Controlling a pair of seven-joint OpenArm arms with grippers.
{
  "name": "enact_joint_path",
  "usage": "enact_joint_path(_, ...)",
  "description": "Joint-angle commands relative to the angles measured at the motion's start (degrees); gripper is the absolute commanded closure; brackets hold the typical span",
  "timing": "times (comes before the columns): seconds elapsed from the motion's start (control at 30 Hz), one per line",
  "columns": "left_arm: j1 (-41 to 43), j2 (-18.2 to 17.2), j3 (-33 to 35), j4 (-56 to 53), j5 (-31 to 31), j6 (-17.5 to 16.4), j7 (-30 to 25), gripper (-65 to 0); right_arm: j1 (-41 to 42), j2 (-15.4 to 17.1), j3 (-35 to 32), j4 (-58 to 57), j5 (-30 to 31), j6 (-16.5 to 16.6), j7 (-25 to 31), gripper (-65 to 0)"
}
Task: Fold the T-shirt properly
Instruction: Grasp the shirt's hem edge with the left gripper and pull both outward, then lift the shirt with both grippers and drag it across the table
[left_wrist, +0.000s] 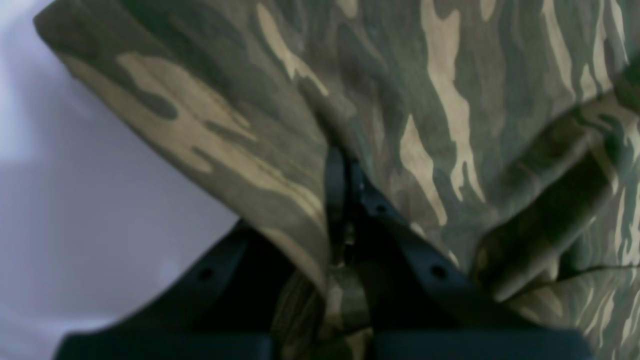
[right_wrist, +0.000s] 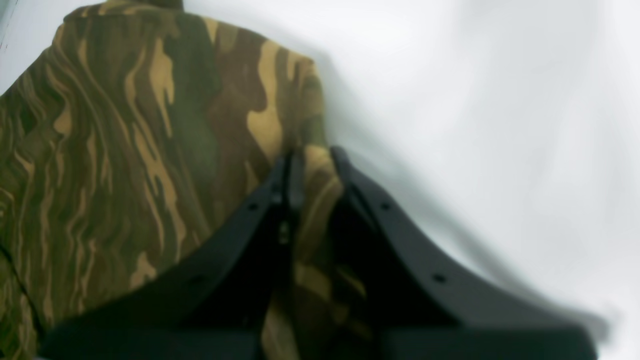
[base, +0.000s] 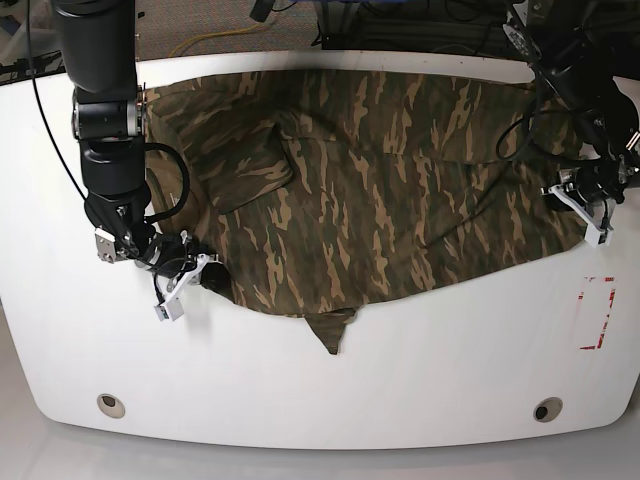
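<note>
The white table (base: 320, 390) is the biggest thing here. The T-shirt (base: 380, 190) lies spread across the far half of it, from about 9 o'clock over to 3 o'clock. It has green, brown and tan patches. It is not flat. It is bumpy and wrinkled, with 1 loose flap of cloth lying on top near 10 o'clock. A small pointy bit (base: 332, 333) sticks out from its near edge at 6 o'clock.

No neat fold is made yet, so I think the job has only just begun. Almost all of the folding is left to do.

There are 2 arms, 1 at each side of the T-shirt. The right gripper (right_wrist: 312, 167) is at the 8 o'clock corner. Its fingers are nearly together, and a bunch of the cloth is pinched between them. The left gripper (left_wrist: 345, 170) is at the 3 o'clock edge. Its fingers are squeezed tight on a fold of the cloth too.

Red tape marks (base: 596, 312) sit on the table near 4 o'clock.
</note>
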Motion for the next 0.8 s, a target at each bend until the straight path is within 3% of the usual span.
enact_joint_path(0.0, -0.4, -0.4, 0.2, 0.5, 1.5, 0.4, 1.7, 0.0, 1.9, 1.0, 0.2, 2.3, 0.3, 0.3, -0.5, -4.3)
enact_joint_path(0.37, -1.7, 2.2, 1.2, 18.6, 1.6, 0.7, 3.7, 0.0, 0.5, 5.9, 0.3, 21.8, 0.3, 0.3, -9.3, -4.1)
enact_joint_path(0.67, -9.0, 2.1, 6.5, 31.0, 1.9, 0.8, 3.9, 0.0, 9.0, 9.1, 0.3, 23.0, 0.2, 0.3, -12.0, -4.1)
enact_joint_path(0.77, -12.9, 1.8, 8.1, 35.9, 1.9, 0.8, 6.2, 0.0, 13.3, 10.2, 0.2, 23.0, 0.2, 0.3, -13.8, -4.1)
